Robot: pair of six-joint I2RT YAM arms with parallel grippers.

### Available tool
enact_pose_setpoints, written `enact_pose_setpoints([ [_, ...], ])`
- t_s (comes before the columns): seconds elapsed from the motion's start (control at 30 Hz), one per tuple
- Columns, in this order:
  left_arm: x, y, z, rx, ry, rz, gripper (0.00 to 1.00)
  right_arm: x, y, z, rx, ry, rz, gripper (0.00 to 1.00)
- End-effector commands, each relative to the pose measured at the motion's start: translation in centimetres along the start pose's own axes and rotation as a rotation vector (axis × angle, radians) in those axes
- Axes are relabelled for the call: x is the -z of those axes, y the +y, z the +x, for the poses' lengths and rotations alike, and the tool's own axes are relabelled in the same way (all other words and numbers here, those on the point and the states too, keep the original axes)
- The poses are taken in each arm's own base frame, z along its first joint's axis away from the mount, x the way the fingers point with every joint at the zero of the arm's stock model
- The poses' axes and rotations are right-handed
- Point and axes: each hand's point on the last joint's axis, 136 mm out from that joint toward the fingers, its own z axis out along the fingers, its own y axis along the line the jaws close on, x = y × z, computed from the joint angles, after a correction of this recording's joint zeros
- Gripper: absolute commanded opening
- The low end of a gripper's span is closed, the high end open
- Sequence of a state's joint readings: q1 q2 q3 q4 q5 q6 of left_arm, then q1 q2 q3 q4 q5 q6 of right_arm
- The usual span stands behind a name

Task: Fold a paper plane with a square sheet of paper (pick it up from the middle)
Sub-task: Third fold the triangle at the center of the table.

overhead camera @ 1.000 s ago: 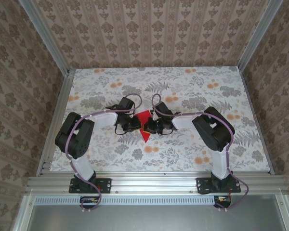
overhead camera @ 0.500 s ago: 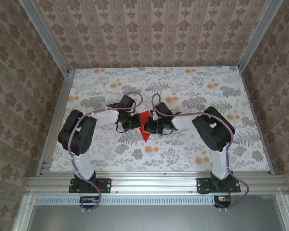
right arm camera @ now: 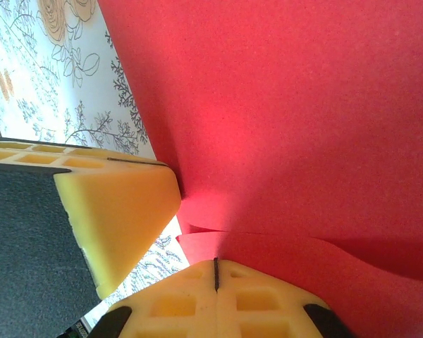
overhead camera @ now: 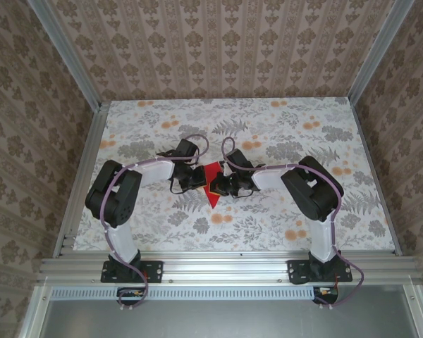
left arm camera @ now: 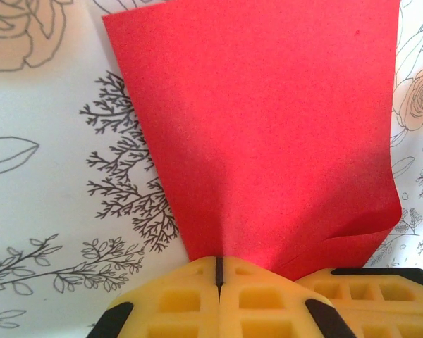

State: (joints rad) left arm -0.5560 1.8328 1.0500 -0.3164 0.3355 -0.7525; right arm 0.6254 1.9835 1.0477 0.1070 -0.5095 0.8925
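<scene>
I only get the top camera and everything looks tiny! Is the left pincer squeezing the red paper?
Observer: Yes. In the left wrist view, the left pincer is shut, and the narrow end of the red paper is pinched between its yellow fingers.
Operator: What about the other one?
Observer: In the right wrist view, the right pincer is shut too, pinching a curved layer of the same paper.
</scene>
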Motion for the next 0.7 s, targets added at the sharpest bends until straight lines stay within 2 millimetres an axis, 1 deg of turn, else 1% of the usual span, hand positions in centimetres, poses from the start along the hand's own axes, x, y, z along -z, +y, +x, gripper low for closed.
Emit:
enact_pose_setpoints([
  [0.0,-1.2,1.7,1.3,0.011,0.048,-0.079,0.03,-0.7,-1.2,0.3,-0.011,0.016,0.014,0.06],
  [0.4,-1.3,1.8,1.5,0.009,0.053,-0.084,0.03,-0.7,-1.0,-0.1,-0.017,0.000,-0.019,0.07],
  [0.57,-1.1,1.7,1.5,0.009,0.050,-0.082,0.03,-0.8,-1.9,0.1,-0.026,0.011,0.014,0.07],
  [0.63,-0.7,1.2,1.2,0.004,0.043,-0.067,0.03,-0.9,-2.4,0.4,-0.031,0.021,0.034,0.06],
  [0.67,-0.4,0.6,0.9,0.000,0.033,-0.051,0.03,-0.9,-2.7,0.6,-0.033,0.025,0.046,0.06],
])
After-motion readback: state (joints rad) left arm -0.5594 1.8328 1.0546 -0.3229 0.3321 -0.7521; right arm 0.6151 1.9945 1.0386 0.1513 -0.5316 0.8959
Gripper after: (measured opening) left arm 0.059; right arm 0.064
